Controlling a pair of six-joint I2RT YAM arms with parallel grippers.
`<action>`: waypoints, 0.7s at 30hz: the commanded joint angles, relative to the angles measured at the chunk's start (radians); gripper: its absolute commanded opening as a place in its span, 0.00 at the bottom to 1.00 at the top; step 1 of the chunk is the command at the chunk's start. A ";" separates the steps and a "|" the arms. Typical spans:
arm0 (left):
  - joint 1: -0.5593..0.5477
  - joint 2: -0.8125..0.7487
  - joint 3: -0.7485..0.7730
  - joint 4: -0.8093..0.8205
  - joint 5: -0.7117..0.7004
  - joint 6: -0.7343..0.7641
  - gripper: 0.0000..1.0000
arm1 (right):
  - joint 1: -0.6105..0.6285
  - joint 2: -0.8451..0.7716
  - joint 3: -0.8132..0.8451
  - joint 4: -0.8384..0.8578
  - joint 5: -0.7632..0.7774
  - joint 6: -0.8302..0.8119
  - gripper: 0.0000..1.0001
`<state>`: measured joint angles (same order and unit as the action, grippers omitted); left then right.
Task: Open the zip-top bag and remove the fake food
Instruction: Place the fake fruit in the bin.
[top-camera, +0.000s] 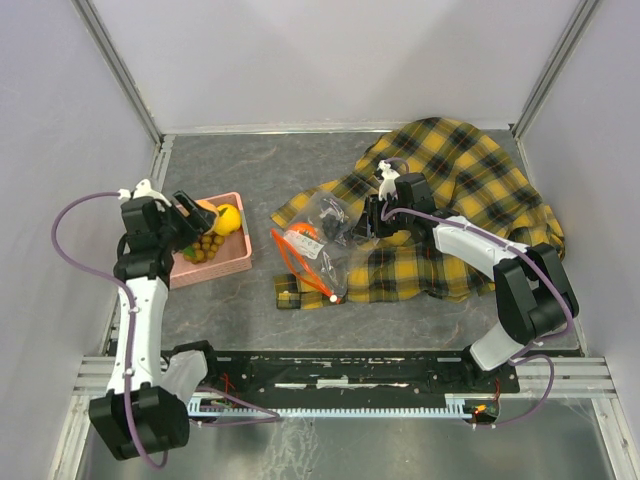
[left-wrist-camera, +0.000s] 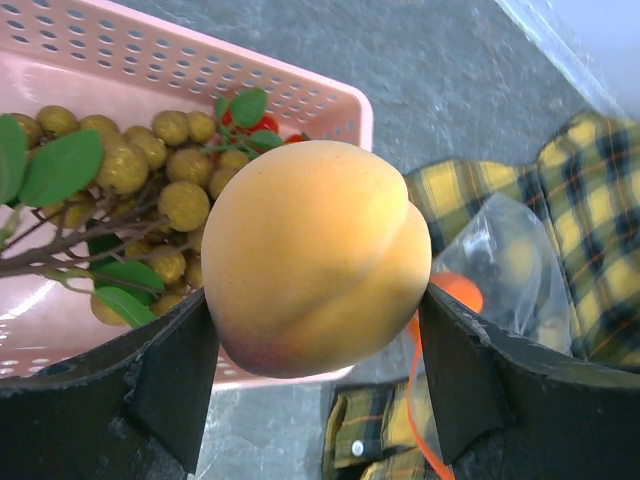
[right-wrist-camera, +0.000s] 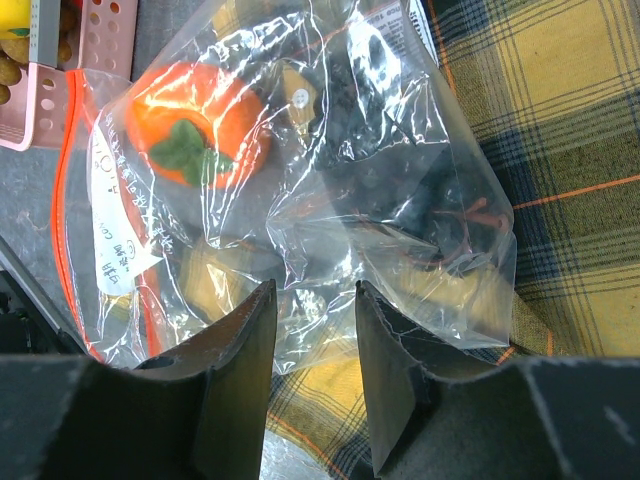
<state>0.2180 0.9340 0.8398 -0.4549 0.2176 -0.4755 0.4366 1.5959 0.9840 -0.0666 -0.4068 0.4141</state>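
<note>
Clear crinkled plastic marks the zip-top bag (top-camera: 318, 248), which lies in the middle of the grey tabletop (top-camera: 240, 170). Its near-left end is on the bare surface and its far-right end is on the yellow-black plaid cloth (top-camera: 470, 180). The red-orange zip strip (top-camera: 300, 268) runs along the end turned away from the right claw (top-camera: 372, 218), and a white label (right-wrist-camera: 120, 235) sits just inside it.

Fake food inside the bag:
- An orange fruit (right-wrist-camera: 195, 125) with a green calyx lies near the zip end.
- Dark berries (right-wrist-camera: 440, 190) lie toward the closed end.
- A tan piece is blurred by the film and cannot be identified.

The right claw meets the bag at its closed end, over the cloth. In the wrist view its fingers (right-wrist-camera: 235, 350) are part open with a clear gap and no plastic pinched between them.

The left claw (top-camera: 205, 222) is well apart from the bag, to the left. It is clamped on a yellow-orange peach (left-wrist-camera: 315, 250), with one finger against each flank of the fruit. The peach hangs over a pink perforated basket (left-wrist-camera: 330, 95), and a tan-brown grape bunch (left-wrist-camera: 150, 160) with green leaves lies inside the basket. The basket stands on the tabletop left of the bag and does not touch it.
</note>
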 joint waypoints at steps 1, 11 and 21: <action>0.072 0.045 -0.014 0.151 0.046 -0.080 0.32 | 0.000 -0.038 -0.005 0.040 -0.008 -0.009 0.46; 0.124 0.213 0.123 0.007 -0.302 -0.162 0.33 | -0.001 -0.026 0.003 0.043 -0.022 -0.003 0.46; 0.157 0.229 0.099 0.111 -0.525 -0.259 0.46 | 0.001 0.008 0.020 0.026 -0.029 0.007 0.45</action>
<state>0.3592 1.1603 0.9253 -0.4320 -0.1997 -0.6636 0.4366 1.5993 0.9840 -0.0647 -0.4183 0.4145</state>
